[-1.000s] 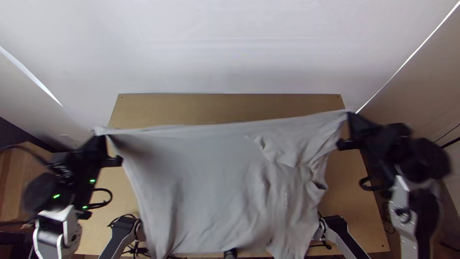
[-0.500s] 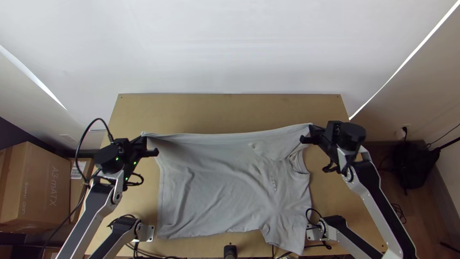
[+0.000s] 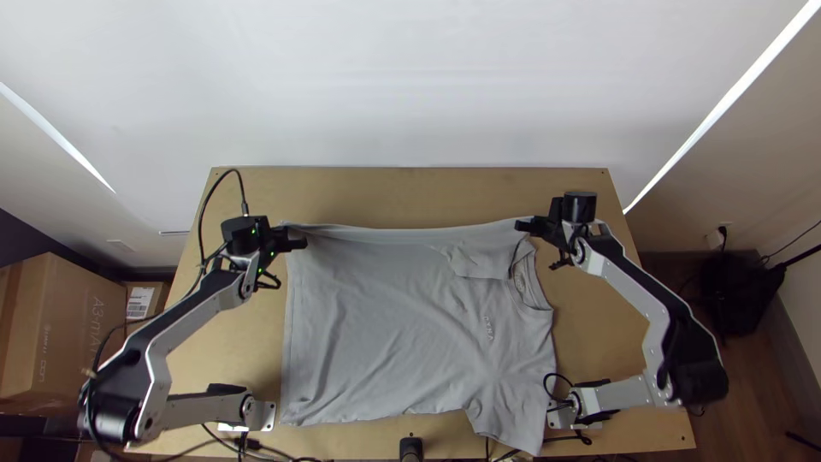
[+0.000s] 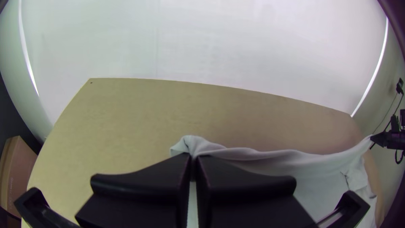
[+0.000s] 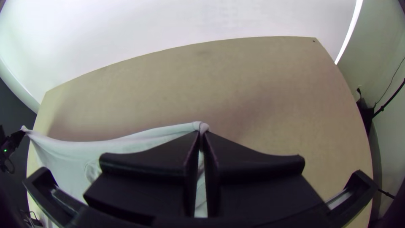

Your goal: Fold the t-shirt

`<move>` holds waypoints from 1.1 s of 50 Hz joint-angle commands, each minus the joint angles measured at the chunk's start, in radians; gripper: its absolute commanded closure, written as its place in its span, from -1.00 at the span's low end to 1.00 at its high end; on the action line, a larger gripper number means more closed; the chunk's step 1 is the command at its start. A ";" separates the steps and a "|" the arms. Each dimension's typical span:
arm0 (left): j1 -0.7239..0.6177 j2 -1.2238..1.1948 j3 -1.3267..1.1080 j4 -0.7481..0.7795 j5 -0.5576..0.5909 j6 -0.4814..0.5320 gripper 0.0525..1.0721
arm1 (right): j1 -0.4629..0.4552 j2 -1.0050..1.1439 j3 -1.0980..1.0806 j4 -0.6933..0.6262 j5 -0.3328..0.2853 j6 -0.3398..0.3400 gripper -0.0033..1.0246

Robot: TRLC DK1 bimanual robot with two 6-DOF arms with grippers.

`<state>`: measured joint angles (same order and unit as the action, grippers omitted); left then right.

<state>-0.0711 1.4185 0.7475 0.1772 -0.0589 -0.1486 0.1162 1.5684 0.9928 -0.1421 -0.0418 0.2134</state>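
I have my left gripper [image 3: 295, 237] pinched shut on one corner of the grey t-shirt [image 3: 393, 334]; my right gripper [image 3: 523, 227] clamps the other end of that far edge, which sags a little between them; below it the shirt lies spread and wrinkled on the wooden table [image 3: 410, 192], one sleeve [image 3: 509, 423] toward the near edge.

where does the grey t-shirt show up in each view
Top view: the grey cloth t-shirt lies mid-picture, between the two arms.
Left wrist view: one end of its far edge is pinched in the fingers of the left gripper.
Right wrist view: that edge's other end is in the fingers of the right gripper.
Shared landmark: the light wooden table.
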 commanded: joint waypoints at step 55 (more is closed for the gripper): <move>0.059 0.678 0.866 -0.292 0.053 -0.035 0.95 | -0.066 0.726 0.998 -0.338 -0.089 0.067 0.95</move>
<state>-0.0292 2.0903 1.5528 -0.0708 -0.0296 -0.1581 0.0677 2.2780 1.9270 -0.4480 -0.1284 0.2481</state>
